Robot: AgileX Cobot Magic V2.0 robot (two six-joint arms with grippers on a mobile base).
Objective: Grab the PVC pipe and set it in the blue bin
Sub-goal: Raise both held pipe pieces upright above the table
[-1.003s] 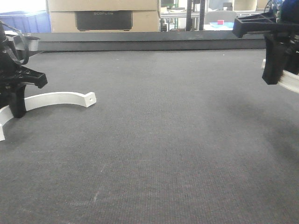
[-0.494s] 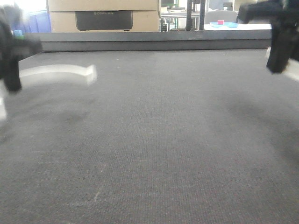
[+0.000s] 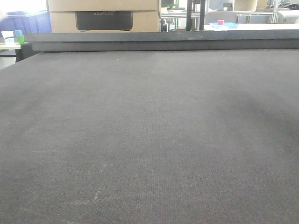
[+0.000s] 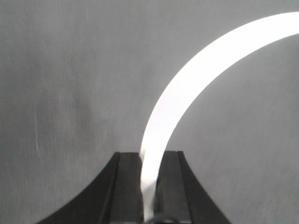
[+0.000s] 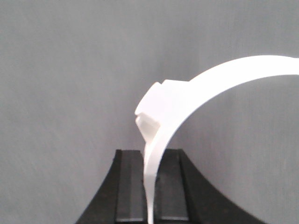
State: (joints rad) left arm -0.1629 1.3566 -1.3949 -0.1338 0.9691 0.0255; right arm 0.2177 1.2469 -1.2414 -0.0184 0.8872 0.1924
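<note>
Over the dark grey mat (image 4: 56,70), the left gripper (image 4: 150,158) pinches one end of a flat, white PVC arc (image 4: 187,88), its fingers narrowed tight against the strip. Over that same mat, the right gripper (image 5: 150,156) clamps a second white arc (image 5: 224,70) with a small blocky tab, its fingers just as close.

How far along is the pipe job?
Grabbing looks done: the left pincer is shut on a plain white curved PVC strip, the right pincer on a white curved PVC strip with a blocky lug. In hand: carrying; neither shows above the grey mat out front. Remaining: dropping both into the blue plastic bin far back.
</note>
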